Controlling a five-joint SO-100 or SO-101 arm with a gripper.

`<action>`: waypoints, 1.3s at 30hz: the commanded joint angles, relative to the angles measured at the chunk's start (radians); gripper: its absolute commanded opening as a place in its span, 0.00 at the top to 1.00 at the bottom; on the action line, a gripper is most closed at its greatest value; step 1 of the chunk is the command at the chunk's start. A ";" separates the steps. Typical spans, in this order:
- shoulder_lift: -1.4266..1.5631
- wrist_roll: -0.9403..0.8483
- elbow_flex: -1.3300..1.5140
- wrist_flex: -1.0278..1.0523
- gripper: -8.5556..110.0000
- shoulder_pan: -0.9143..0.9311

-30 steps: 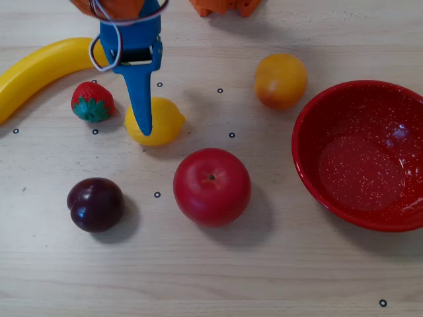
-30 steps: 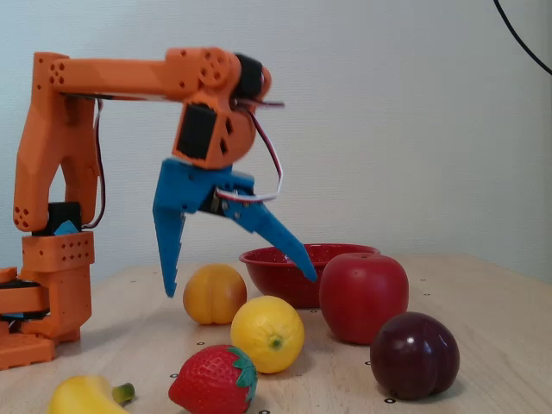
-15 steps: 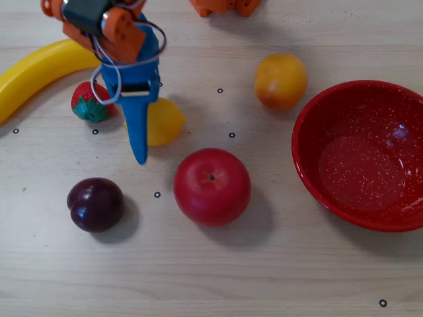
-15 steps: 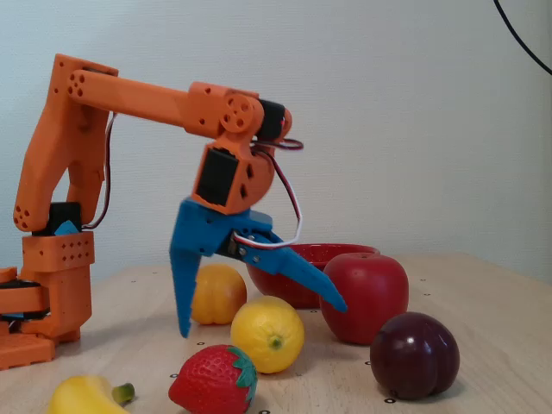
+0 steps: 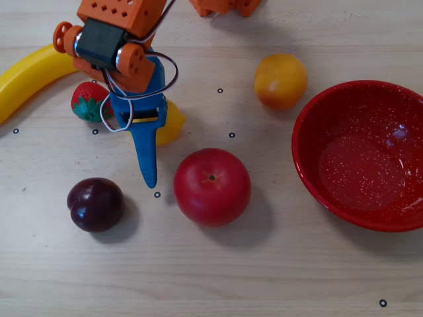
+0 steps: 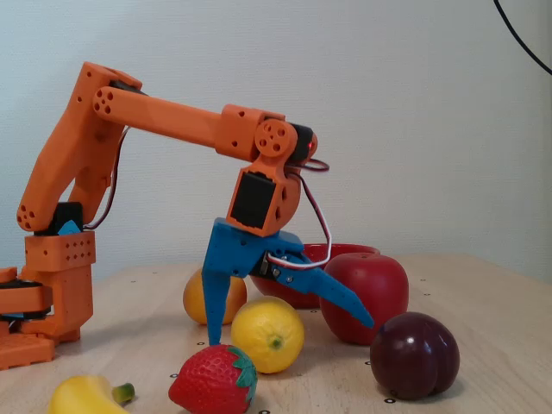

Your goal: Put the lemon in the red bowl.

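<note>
Jaws of the blue gripper stand spread wide over the lemon, one finger planted behind it, the other angled out toward the red apple; they have hold of nothing. From overhead the gripper covers most of the lemon, which rests on the bench just beside the strawberry. Off to the right in that view, well apart, sits the red bowl. A dark plum lies near the lower fingertip.
</note>
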 commanded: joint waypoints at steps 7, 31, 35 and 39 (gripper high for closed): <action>0.025 0.032 -0.095 -0.017 0.34 0.017; -0.011 0.021 -0.109 -0.057 0.38 0.023; -0.005 0.026 -0.107 -0.052 0.38 0.018; 0.002 0.031 -0.107 -0.046 0.39 0.015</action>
